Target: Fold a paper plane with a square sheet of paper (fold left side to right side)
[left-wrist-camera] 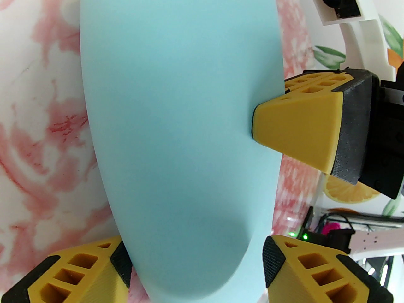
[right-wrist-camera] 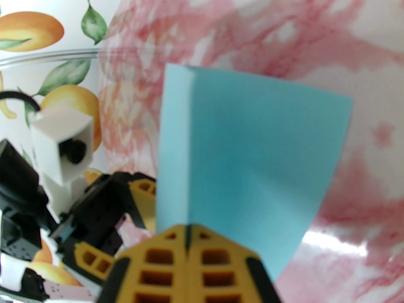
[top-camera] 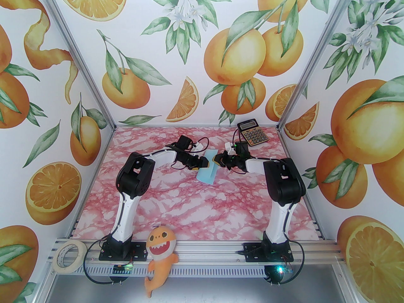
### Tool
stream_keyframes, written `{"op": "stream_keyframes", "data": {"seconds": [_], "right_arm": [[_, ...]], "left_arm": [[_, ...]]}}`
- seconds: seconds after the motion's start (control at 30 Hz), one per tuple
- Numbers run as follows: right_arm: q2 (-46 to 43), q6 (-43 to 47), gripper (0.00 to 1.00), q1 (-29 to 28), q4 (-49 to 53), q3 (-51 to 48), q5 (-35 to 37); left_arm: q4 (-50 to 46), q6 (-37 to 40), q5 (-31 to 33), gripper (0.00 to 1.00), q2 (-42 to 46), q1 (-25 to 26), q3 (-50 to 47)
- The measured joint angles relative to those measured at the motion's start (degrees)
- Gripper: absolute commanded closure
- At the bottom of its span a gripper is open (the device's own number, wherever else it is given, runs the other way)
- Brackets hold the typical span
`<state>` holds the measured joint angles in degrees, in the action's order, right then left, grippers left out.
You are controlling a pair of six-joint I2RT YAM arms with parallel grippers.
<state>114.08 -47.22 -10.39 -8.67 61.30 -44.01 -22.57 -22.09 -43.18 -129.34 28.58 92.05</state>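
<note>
The square sheet of paper [top-camera: 206, 174] is pale blue and partly lifted off the pink marble table [top-camera: 189, 207], between both grippers. My right gripper [top-camera: 217, 160] is shut on its right edge; in the right wrist view the closed fingers [right-wrist-camera: 187, 232] pinch the sheet [right-wrist-camera: 252, 156], which rises bowed with a fold line near its left edge. In the left wrist view the paper [left-wrist-camera: 180, 121] curves across the middle, and the right gripper [left-wrist-camera: 268, 125] bites its edge. My left gripper [left-wrist-camera: 195, 264] is open, its fingers [left-wrist-camera: 79, 270] spread either side of the sheet's near end.
A black-and-gold calculator [top-camera: 252, 133] lies at the back right of the table, just behind the right arm. On the front rail sit a roll of tape [top-camera: 68, 257] and an orange plush shark [top-camera: 159, 254]. Patterned walls close in three sides.
</note>
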Motion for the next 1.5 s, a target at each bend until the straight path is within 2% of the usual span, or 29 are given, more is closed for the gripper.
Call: {"op": "stream_keyframes", "data": {"seconds": [0.57,1.03,1.5], "right_arm": [[-0.11,3.78,1.0,1.53,3.37,-2.54,0.04],[0.28,10.47,1.0,1.53,11.96,3.89,0.94],[2.95,11.74,1.0,1.42,14.16,5.46,1.6]], "left_arm": [[-2.29,1.79,2.58,0.28,-0.11,0.24,1.75],[-5.73,4.57,5.25,0.3,-0.94,1.6,3.76],[-7.74,4.72,7.3,0.34,-1.64,2.12,5.49]]}}
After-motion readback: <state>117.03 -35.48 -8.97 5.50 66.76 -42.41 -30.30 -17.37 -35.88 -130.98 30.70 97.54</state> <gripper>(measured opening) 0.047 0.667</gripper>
